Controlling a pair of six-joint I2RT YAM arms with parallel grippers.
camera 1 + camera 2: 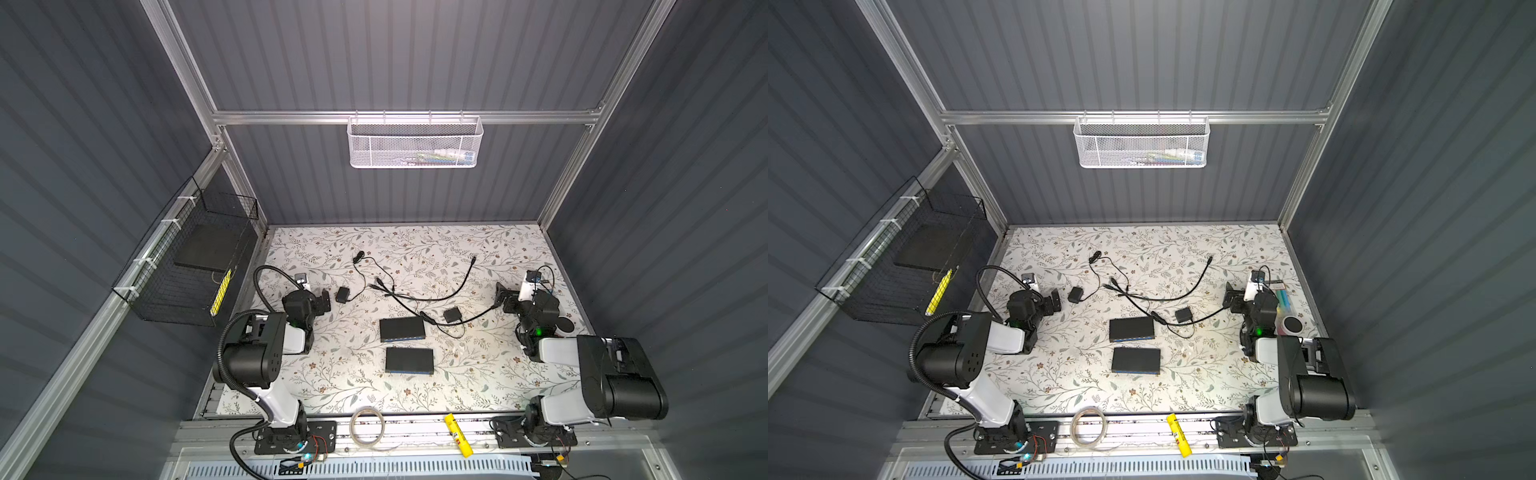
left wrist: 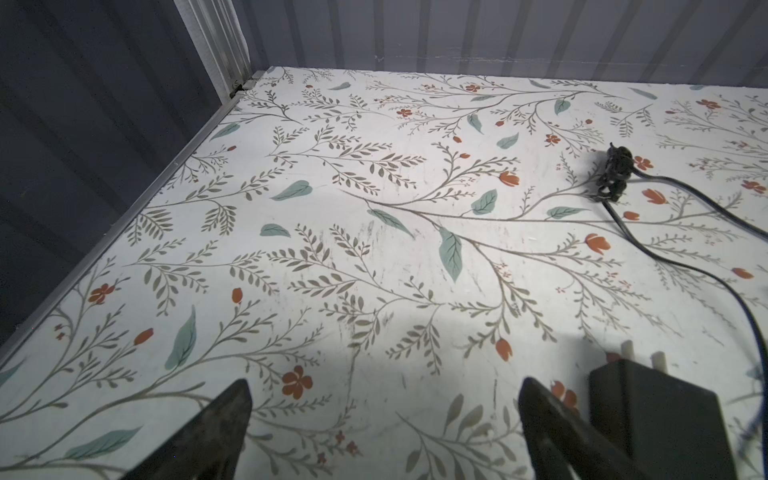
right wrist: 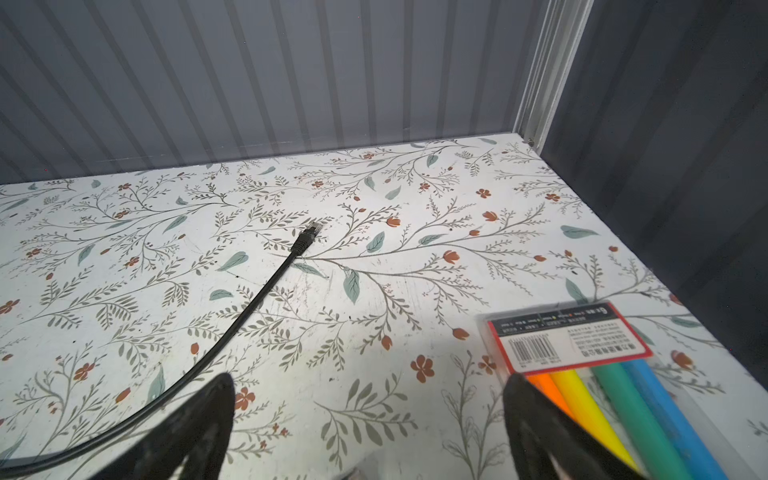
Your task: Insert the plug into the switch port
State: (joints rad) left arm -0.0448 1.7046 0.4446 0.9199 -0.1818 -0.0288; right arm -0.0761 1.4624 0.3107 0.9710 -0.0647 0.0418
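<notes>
— Lit softly from overhead in both top views: bright on the white floral-printed tabletop [image 1: 478, 374], dim along the dark grey ribbed wall panels [image 1: 83, 124].
— Agreed. Only faint, short shadows there; slightly soft throughout, stretched toward the corners.
— In the wrist views, sharp at mid-table, blurred up close at the black left gripper [image 2: 384, 382] and black right gripper [image 3: 369, 375].
— Broad grey shade over the near tabletop; pale sheen further out.

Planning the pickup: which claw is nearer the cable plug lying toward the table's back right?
Right. The right claw sits open just right of the plug, slightly nearer the front; the left claw is far off to the plug's left.
</notes>
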